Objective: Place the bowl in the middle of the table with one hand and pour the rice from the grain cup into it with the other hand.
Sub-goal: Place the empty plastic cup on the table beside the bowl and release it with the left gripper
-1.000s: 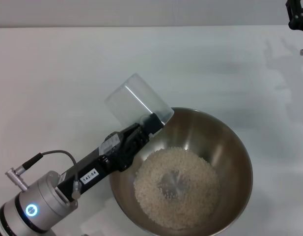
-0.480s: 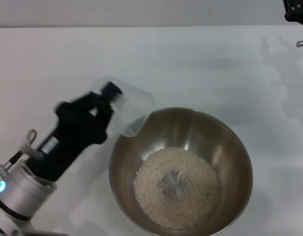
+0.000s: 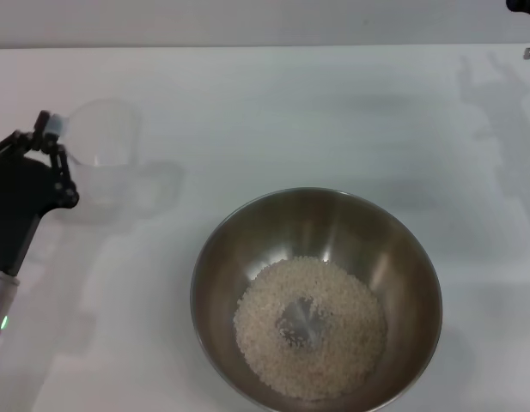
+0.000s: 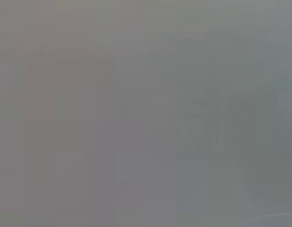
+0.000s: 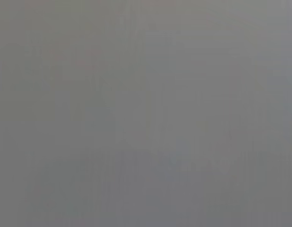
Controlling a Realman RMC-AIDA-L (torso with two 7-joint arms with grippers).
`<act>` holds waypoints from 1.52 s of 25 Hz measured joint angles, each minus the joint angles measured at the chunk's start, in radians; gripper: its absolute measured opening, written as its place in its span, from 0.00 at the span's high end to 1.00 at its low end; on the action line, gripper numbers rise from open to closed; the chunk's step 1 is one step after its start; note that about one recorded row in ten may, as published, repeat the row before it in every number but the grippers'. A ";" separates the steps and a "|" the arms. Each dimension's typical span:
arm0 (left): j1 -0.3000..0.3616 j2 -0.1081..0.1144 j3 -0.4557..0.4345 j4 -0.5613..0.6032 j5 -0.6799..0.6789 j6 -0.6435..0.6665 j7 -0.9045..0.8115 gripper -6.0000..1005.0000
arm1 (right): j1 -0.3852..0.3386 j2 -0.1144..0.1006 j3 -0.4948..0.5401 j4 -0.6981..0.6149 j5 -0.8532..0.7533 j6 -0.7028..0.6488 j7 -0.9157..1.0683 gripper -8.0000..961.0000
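The table (image 3: 273,103) is a plain white surface. The bowl (image 3: 329,219) stands on it near the middle, well apart from the left gripper (image 3: 51,163) and off to that gripper's right, closer to the robot. The rice (image 3: 309,326) lies as a loose pale heap across the bowl's floor. The grain cup (image 3: 101,154) is upright, looks empty, and is held above the table at the left gripper's fingertips. Those fingers grip the cup. The right gripper (image 3: 524,7) shows only as a dark edge at the far right; it is part open.

Judgement: placing and pouring appear complete; only setting down or releasing the cup may remain.

No brand, label or writing is legible. Both wrist views show nothing usable.
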 joint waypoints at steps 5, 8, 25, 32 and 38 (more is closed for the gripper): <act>-0.003 0.000 0.004 -0.007 -0.045 -0.105 -0.076 0.95 | -0.005 0.006 0.007 -0.004 0.000 -0.015 0.002 0.56; -0.004 -0.001 0.008 -0.023 -0.054 -0.166 -0.082 0.94 | -0.008 0.007 0.007 -0.005 0.000 -0.030 0.002 0.56; -0.004 -0.001 0.004 -0.028 -0.057 -0.272 -0.093 0.92 | -0.027 0.010 0.006 -0.021 0.000 -0.055 0.019 0.56; 0.011 0.003 0.008 -0.018 -0.053 -0.271 -0.154 0.91 | -0.029 0.010 0.006 -0.021 0.000 -0.056 0.019 0.56; 0.037 0.005 0.013 -0.016 -0.050 -0.258 -0.156 0.74 | -0.029 0.010 0.006 -0.020 0.000 -0.056 0.019 0.56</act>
